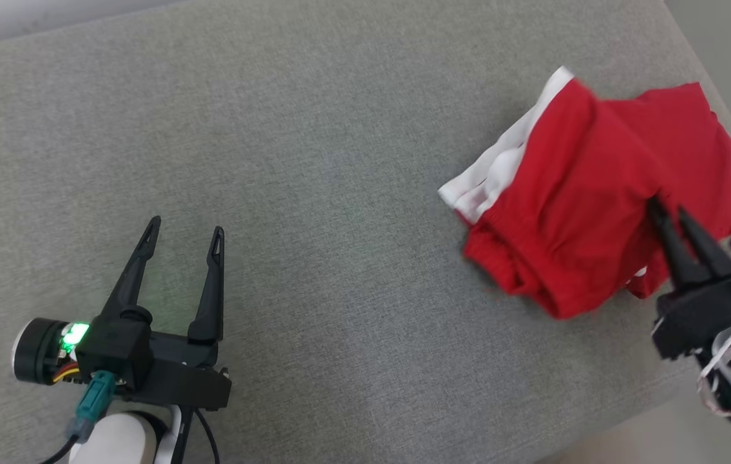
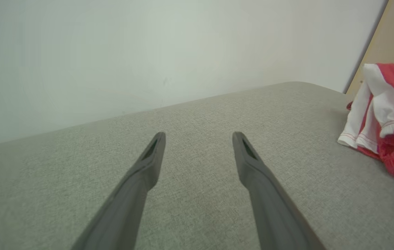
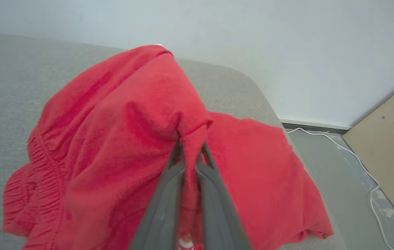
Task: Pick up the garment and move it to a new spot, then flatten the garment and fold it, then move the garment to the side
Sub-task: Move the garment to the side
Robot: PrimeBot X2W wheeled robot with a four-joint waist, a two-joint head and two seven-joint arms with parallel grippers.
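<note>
Your left gripper hangs over the near left part of the grey cushion. Its two fingers are spread wide with nothing between them, and a small green light glows at its wrist. The garment is a pair of red shorts with a white band. It lies bunched at the cushion's far right, close to the right edge, with the band turned toward the cushion's middle. Your right gripper is pinched almost closed on a thin fold of red cloth near the garment's near side, and the cloth tents up around the fingertips. This looks like the pick-up for the first move. I'd raise that arm straight and slowly until the lowest hem clears the cushion, then carry it toward the cushion's bare middle, where there is room to flatten. The pinch holds only a narrow ridge of cloth, so a quick swing could pull it free. Keep your left gripper open so it can take the white band once the garment arrives. No brand, label or writing can be read on anything here.
</note>
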